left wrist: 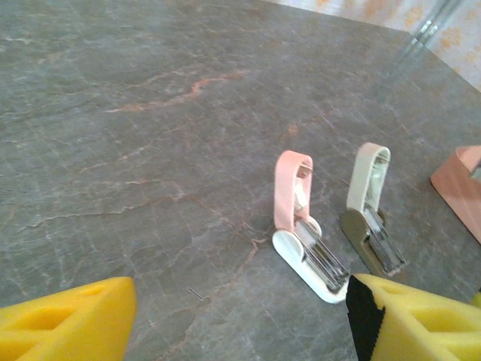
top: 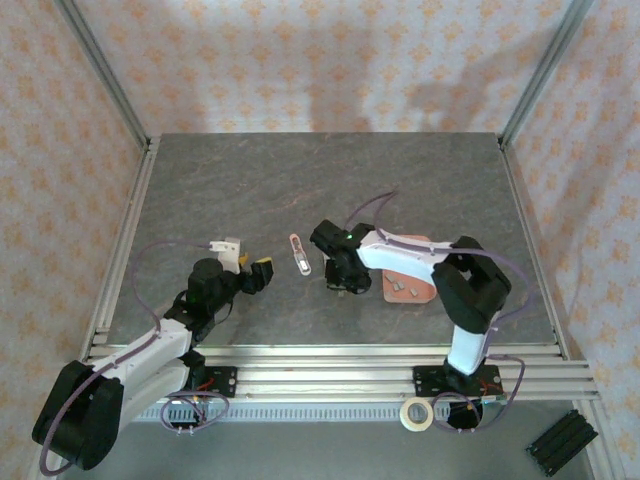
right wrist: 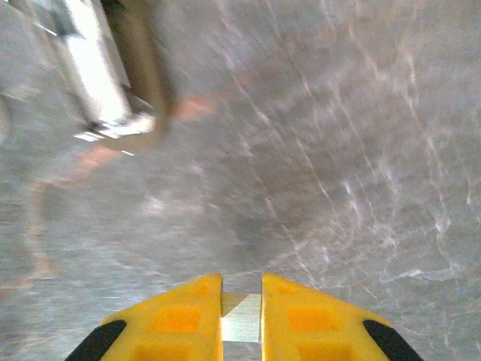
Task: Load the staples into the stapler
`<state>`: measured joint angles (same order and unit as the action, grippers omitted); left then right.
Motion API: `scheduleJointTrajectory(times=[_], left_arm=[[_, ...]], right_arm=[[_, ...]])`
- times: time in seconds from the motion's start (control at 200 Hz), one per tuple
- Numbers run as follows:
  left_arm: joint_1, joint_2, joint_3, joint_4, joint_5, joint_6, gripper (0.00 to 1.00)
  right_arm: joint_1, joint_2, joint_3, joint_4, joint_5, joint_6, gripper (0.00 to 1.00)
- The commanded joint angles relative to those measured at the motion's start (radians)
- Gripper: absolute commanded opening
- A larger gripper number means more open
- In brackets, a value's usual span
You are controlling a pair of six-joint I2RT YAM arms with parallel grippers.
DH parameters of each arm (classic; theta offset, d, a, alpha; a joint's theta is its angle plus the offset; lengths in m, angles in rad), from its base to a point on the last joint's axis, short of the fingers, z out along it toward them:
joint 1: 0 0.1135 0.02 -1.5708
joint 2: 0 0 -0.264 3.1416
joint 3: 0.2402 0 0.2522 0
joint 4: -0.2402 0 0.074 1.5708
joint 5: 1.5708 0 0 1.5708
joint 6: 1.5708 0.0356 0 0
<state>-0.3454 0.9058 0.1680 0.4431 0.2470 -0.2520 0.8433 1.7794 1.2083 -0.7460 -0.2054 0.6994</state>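
staples [top: 403,288] lie as a few small grey bars on a pink tray [top: 425,250] at the right of the bench [top: 250,180]. one staple strip [right wrist: 240,322] is off the tray, pinched between the yellow fingers [right wrist: 188,312] of the right tool [right wrist: 241,289], which is closed down to the strip's width. in the top view that tool [top: 345,283] hangs low over the bench between the tray and the staplers.

two small staplers lie side by side with lids raised. one is the pink and white stapler [left wrist: 304,229], with its metal channel exposed; the other is a beige and grey stapler [left wrist: 370,214]. the left tool [left wrist: 240,301] stands wide open near them, holding nothing.

the step in hand looks like carrying the picked strip to an open channel. the next move probably calls for lining the strip up lengthwise with the channel and lowering it squarely, since the strip is tiny and a skewed drop would likely leave it on the rim. the open left tool could steady the stapler's base, which looks light enough to slide.

the bench is grey stone-patterned with reddish veins, flat and matte. aluminium rails frame it, and walls papered in a pale orange flower print close it in. a roll of tape [top: 415,413] sits on the near ledge.
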Motion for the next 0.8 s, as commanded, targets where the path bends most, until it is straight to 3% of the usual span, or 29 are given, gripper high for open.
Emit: scheduleJointTrajectory(times=[0.0, 0.18, 0.4, 0.791], left_arm=[[-0.007, -0.008, -0.026, 0.067, -0.085, -0.057, 0.74], [-0.009, -0.011, -0.026, 0.041, -0.131, -0.073, 0.75], [-0.009, -0.016, -0.034, 0.032, -0.159, -0.078, 0.74], [-0.009, -0.019, -0.038, 0.022, -0.158, -0.063, 0.75]], right_arm=[[0.0, -0.053, 0.014, 0.109, 0.112, -0.028, 0.17], [0.033, -0.015, 0.083, 0.192, 0.193, -0.127, 0.17], [0.074, 0.114, 0.228, 0.167, 0.209, -0.24, 0.16], [0.08, 0.229, 0.322, 0.149, 0.209, -0.348, 0.16]])
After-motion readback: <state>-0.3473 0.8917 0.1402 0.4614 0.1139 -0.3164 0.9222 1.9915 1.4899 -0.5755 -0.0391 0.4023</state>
